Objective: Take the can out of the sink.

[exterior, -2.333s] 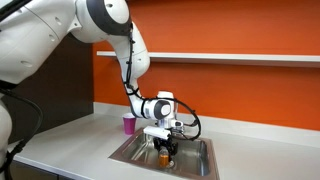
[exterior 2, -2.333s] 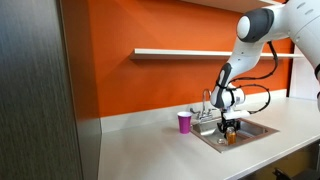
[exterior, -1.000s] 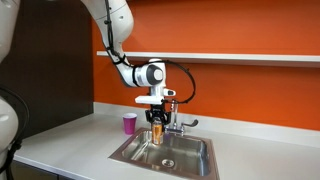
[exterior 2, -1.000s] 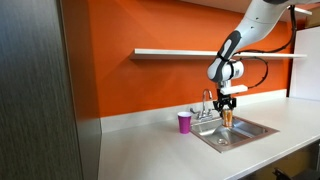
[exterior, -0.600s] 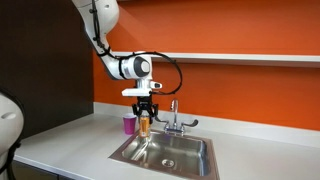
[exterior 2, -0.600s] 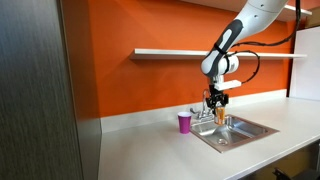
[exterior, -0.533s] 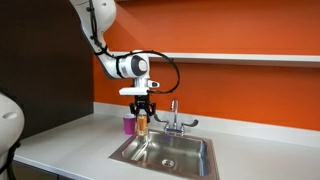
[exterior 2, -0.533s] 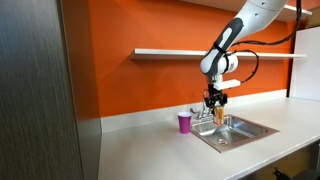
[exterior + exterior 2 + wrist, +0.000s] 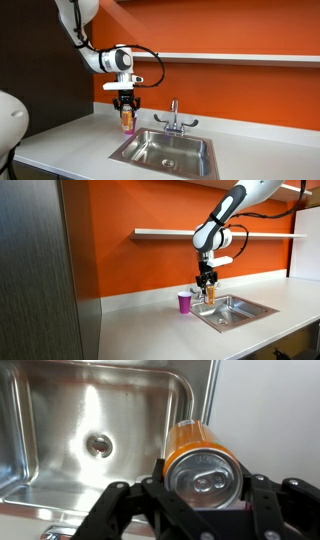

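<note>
**Tool** [image 9: 203,488]: dark two-fingered gripper. The fingers [image 9: 128,508] are clamped on either side of the can [image 9: 198,458]. In an exterior view the tool [image 9: 125,105] points straight down from a white arm.

**Can:** small amber-orange cylinder, smooth and glossy. Its silvery lid and pull tab show only in the wrist view. It is upright, gripped near the top and hanging in the air. In an exterior view the can [image 9: 126,120] is outside the basin, above the bench [image 9: 70,145] just beside the sink [image 9: 180,150]. In an exterior view the can [image 9: 210,294] hangs in front of the cup [image 9: 184,302].

**Sink** [image 9: 60,410]: rectangular brushed-steel basin with a flat rim. The round drain [image 9: 98,446] is plainest from the wrist.

**Faucet** [image 9: 172,116]: chrome, at the sink's back edge.

**Cup:** pink plastic, standing on the bench. It is clear in one exterior view and largely hidden behind the can in the other.

**Bench** [image 9: 270,415]: pale, matte, flat.

**Wall** [image 9: 240,95]: flat orange, carrying a thin white shelf [image 9: 230,58].
</note>
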Robot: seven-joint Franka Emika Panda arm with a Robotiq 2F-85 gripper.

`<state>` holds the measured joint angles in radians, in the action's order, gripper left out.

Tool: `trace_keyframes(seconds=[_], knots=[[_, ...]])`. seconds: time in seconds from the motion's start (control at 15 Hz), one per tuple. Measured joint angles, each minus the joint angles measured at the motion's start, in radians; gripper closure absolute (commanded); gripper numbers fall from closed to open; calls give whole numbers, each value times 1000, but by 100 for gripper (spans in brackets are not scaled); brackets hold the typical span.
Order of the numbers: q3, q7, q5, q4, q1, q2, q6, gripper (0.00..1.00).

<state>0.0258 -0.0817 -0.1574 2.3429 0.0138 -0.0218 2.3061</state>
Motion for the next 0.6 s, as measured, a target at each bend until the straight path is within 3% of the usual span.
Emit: trace_keyframes(seconds=[0.6], knots=[[-81,-58,12,25,80,-2,11,61]])
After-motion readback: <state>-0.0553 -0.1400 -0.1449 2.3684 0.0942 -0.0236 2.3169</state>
